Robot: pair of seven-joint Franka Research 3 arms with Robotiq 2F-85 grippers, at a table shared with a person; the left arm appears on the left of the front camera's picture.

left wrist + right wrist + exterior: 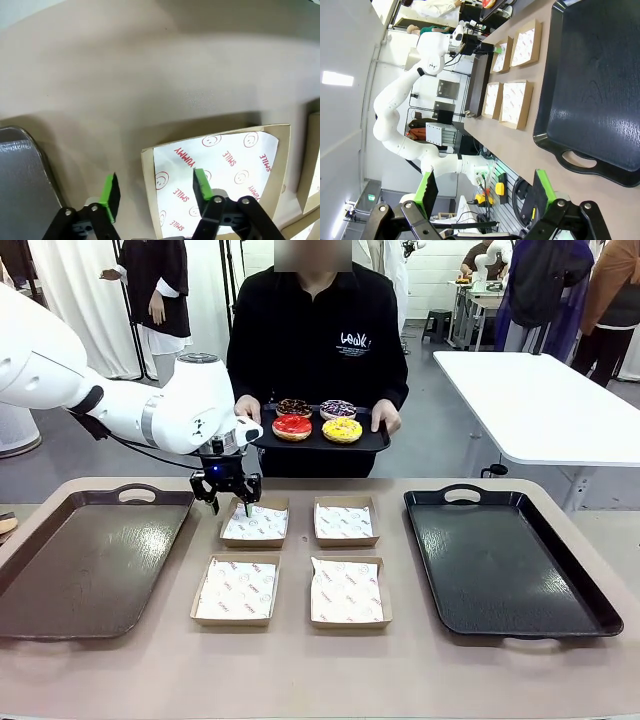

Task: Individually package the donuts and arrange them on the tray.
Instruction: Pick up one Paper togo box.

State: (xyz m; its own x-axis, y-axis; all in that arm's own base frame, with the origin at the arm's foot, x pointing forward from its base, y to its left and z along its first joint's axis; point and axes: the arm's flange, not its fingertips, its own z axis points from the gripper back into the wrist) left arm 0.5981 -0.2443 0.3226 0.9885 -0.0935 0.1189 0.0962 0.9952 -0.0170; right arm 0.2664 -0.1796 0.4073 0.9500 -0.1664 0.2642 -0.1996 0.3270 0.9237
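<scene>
The person (318,340) stands at the far side of the tabletop (300,670) and holds a small tray (375,443) with both hands, one (247,408) at each end (385,418). The four donuts lie on it in two rows. The chocolate donut (294,406) and the purple donut (338,408) are at the back. The red donut (292,426) and the yellow donut (342,429) are in front.

Four paper-lined boxes sit in a square on the tabletop between a brown tray (90,570) on the left and a black tray (505,565) on the right: the far-left box (284,150), the far-right box (345,521), the near-left box (236,590) and the near-right box (347,591). The paper is printed with red smileys and the words "YUMMY" and "SMILE".

The left gripper (230,506) hangs just over the left edge of the far-left box, below and in front of the small tray. It holds nothing and its jaws are spread. In the wrist view one green pad (201,182) is above the paper, and the other (109,192) is above bare tabletop between the box and the brown tray.

The right gripper (485,187) is also spread wide with nothing between its pads. It is off the near-right end of the tabletop and looks across the black tray towards the boxes.
</scene>
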